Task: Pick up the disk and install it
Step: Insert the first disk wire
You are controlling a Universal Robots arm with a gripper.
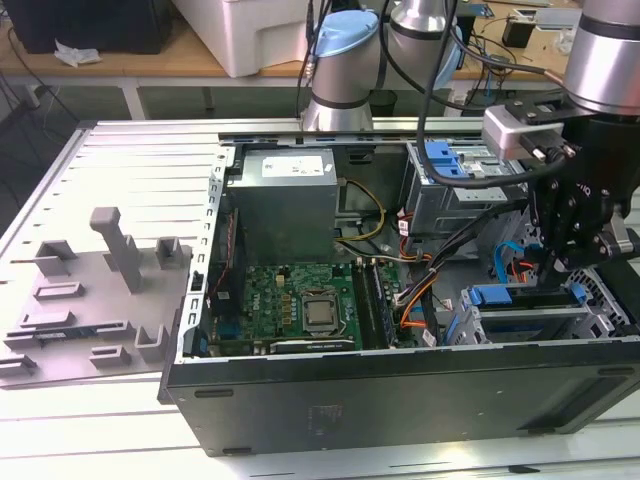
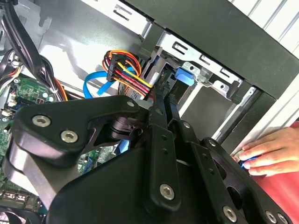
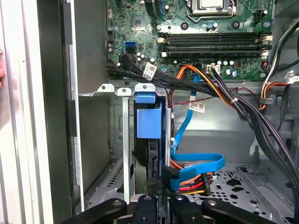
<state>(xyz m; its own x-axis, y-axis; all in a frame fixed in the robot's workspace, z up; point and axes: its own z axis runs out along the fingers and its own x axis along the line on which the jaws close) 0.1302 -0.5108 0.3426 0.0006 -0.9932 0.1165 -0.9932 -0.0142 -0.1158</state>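
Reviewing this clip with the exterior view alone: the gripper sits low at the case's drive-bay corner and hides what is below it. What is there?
Observer: In the first wrist view the disk stands edge-on, a blue strip, inside the metal drive cage, in line with the gripper.
Operator: Any cables close to it?
Observer: Yes, a plug with orange, red and black wires lies right beside the disk, next to a looped blue cable.
Operator: Anyone nearby?
Observer: The second wrist view shows a person's hand at the edge of the white table outside the case.
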